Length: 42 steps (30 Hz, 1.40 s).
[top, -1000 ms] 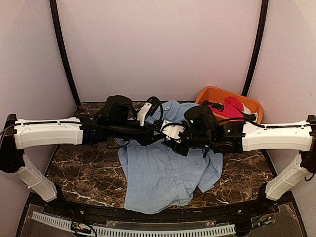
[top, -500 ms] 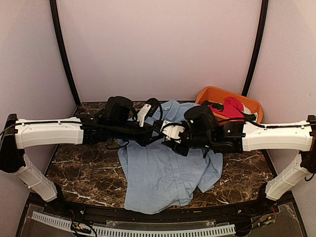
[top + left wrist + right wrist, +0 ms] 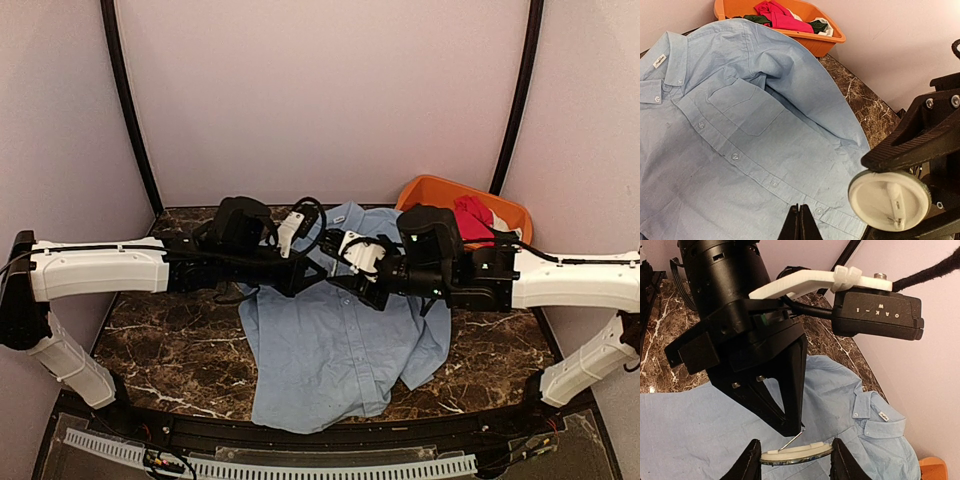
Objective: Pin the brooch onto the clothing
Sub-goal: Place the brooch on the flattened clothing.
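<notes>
The brooch [image 3: 796,452] is a small round disc with a white back and a dark rim, gripped edge to edge by my right gripper [image 3: 796,460]. Its thin pin stands swung up from the back. My left gripper [image 3: 790,425] points right and slants down, just left of it, shut, its tip beside the pin's free end; I cannot tell whether they touch. In the left wrist view the left gripper [image 3: 800,215] shows nothing between its jaws, and the brooch [image 3: 890,200] sits to its right. Both hover over the light blue shirt [image 3: 330,350], spread flat with its button placket [image 3: 735,156] showing.
An orange basket [image 3: 425,190] at the back right holds a red garment [image 3: 470,215] and other cloth. The basket [image 3: 827,42] touches the shirt's shoulder. Dark marble table [image 3: 170,340] shows either side of the shirt. Both arms cross the middle, wrists close together.
The left gripper's jaws have closed. The right arm's wrist has shifted a little to the right and turned, still with the brooch. The shirt has not moved.
</notes>
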### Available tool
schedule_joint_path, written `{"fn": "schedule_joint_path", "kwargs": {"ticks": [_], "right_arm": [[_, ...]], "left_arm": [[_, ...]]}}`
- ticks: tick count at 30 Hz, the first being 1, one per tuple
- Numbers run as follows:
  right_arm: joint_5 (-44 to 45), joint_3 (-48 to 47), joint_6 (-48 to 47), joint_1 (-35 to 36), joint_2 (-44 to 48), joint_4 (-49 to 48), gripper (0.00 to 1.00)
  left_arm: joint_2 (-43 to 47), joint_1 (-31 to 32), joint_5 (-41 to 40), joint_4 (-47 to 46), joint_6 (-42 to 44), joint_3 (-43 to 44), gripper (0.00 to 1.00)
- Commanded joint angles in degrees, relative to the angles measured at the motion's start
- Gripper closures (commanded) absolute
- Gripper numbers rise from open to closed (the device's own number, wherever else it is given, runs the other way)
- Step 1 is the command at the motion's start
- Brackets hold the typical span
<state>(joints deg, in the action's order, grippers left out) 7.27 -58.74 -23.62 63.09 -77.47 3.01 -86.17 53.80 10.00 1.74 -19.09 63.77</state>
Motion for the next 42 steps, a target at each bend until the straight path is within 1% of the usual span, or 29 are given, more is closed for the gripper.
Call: {"fn": "schedule_joint_path", "kwargs": {"ticks": [1,6,9,11,12,14,18,20,23,27,30,33,35,37,38,42], "right_arm": [[0.1,1.3,0.6,0.6,0.3,-2.4,1.0],[3.2,1.6,1.8,0.5,-0.3,-0.5,1.0],[4.2,2.3,2.4,0.1,-0.7,1.3,1.0],[4.0,2.0,2.9,-0.3,-1.9,4.1,0.99],[3.5,1.5,3.3,-0.6,-3.0,5.6,0.99],[1.8,0.0,4.0,-1.2,-5.8,9.2,0.98],[-3.3,-5.0,4.9,-2.3,-14.8,15.3,1.0],[-4.5,-9.1,4.8,-2.7,-21.2,18.8,1.0],[-3.9,-14.9,4.8,-2.9,-28.6,23.0,1.0],[-6.4,-20.2,4.8,-2.9,-33.8,24.9,1.0],[-7.1,-21.5,5.1,-2.9,-34.6,25.1,0.75],[-9.0,-20.7,5.1,-3.0,-33.0,24.1,0.55],[-9.6,-19.8,4.8,-2.9,-31.3,23.3,0.44],[-10.3,-18.8,4.4,-3.0,-29.8,22.7,0.36],[-10.6,-18.6,4.3,-3.1,-29.3,22.5,0.33],[-12.2,-19.0,3.9,-3.2,-29.8,22.4,0.32]], "left_arm": [[1.3,0.2,-1.3,0.7,0.1,-0.7,0.98],[4.6,-0.7,-3.9,-1.4,-2.1,-4.2,0.97],[7.2,-3.6,-8.6,-0.5,-6.3,-7.0,0.95],[9.0,-5.8,-13.6,2.1,-8.7,-8.8,0.95],[9.7,-6.5,-14.8,3.7,-9.5,-9.5,0.95],[12.0,-9.0,-17.7,4.7,-11.3,-12.3,0.96],[16.6,-9.8,-21.3,5.2,-12.8,-16.3,0.96],[17.5,-9.9,-21.9,6.0,-12.8,-16.8,0.96],[18.1,-9.9,-21.7,6.8,-12.8,-16.9,0.96],[18.5,-9.9,-21.3,6.8,-13.1,-17.4,0.96],[18.5,-10.0,-21.2,6.8,-13.0,-17.7,0.96],[18.3,-10.0,-20.8,6.6,-12.9,-17.9,0.96],[17.8,-9.9,-20.6,6.3,-12.8,-18.0,0.96],[17.2,-9.9,-20.3,6.1,-12.6,-18.0,0.96],[16.5,-10.0,-20.1,6.1,-12.5,-17.9,0.96],[14.9,-9.9,-19.2,5.2,-12.5,-18.1,0.96]]}}
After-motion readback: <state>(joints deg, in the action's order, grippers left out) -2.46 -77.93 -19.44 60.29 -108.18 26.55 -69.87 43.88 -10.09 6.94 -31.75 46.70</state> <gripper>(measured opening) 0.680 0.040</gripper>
